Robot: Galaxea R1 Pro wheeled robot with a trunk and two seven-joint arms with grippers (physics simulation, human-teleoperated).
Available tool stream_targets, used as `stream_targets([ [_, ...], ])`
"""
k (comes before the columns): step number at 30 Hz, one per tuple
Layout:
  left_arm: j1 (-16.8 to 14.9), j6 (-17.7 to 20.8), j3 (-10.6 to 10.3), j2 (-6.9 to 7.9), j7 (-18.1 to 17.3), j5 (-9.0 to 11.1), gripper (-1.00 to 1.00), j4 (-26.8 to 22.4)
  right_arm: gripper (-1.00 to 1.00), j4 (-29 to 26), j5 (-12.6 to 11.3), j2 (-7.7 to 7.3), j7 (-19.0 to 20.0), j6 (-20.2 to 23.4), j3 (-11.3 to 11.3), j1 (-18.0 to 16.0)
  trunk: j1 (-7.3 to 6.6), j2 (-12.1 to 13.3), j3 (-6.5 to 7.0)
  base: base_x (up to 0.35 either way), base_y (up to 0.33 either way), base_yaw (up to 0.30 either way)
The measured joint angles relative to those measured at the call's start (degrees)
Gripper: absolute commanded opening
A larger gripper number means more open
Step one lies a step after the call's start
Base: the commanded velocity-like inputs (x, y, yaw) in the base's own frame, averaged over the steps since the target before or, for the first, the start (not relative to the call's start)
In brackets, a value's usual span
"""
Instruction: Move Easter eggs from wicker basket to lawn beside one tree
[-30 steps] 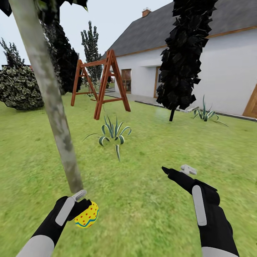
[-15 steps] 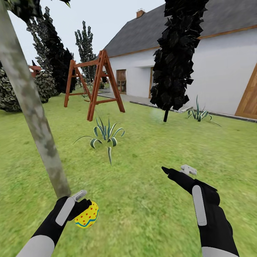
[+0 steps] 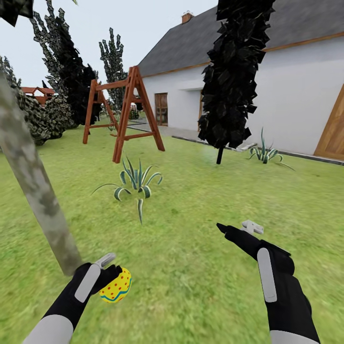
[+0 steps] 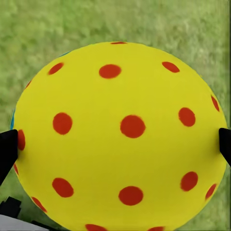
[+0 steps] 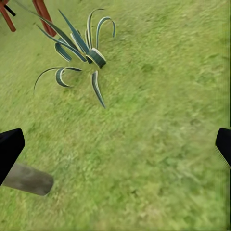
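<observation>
**A:** From the head camera, the left gripper (image 3: 111, 276) is hanging low over the lawn (image 3: 191, 286), jaws clamped on an Easter egg (image 3: 116, 285) — yellow, red dots, a teal zigzag band near its bottom.

**B:** And the tree (image 3: 33, 186)?

**A:** Its pale mottled trunk is slanting down the left side, its base meeting the grass just beside that gripper. The egg is sitting up in the air, close to the foot of the trunk.

**B:** The other arm?

**A:** The right gripper (image 3: 235, 228) is pointing forward over bare grass, jaws spread and carrying nothing. Ahead, a spiky striped plant (image 3: 135, 180), a wooden swing frame (image 3: 122, 112), a dark cypress (image 3: 234, 76) and a white house (image 3: 296, 95).

**B:** Left wrist camera?

**A:** The egg (image 4: 120, 137) is taking up nearly the whole picture, a black fingertip (image 4: 6, 151) pressing on each side, grass (image 4: 144, 24) blurred behind.

**B:** Right wrist camera?

**A:** Fingertips (image 5: 9, 151) are sitting wide apart at the two edges, only grass (image 5: 159, 144) between them. The spiky plant (image 5: 82, 53) is lying beyond, a leg of the swing frame (image 5: 44, 14) in the corner, and the trunk's base (image 5: 29, 179) is resting on the grass near one fingertip.
</observation>
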Motion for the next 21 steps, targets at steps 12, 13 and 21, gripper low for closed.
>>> stream_targets([
  [12,0.0,-1.4,-0.1,0.00,-0.1,-0.1,-1.00,0.1,1.00,0.0,0.0,0.00,0.0,-0.1,0.0,0.0,0.00,0.0,0.00,0.198,-0.261,0.000],
  [13,0.0,-2.0,-0.1,0.00,0.0,-0.1,-1.00,0.1,1.00,0.0,0.0,0.00,0.0,-0.1,0.0,0.0,0.00,0.0,0.00,0.198,-0.261,0.000],
  [21,0.0,-3.1,-0.1,-0.01,0.0,-0.3,-1.00,0.1,1.00,-0.1,-0.1,-0.03,0.1,0.0,-0.1,0.0,0.00,0.0,0.00,0.198,-0.261,0.000],
])
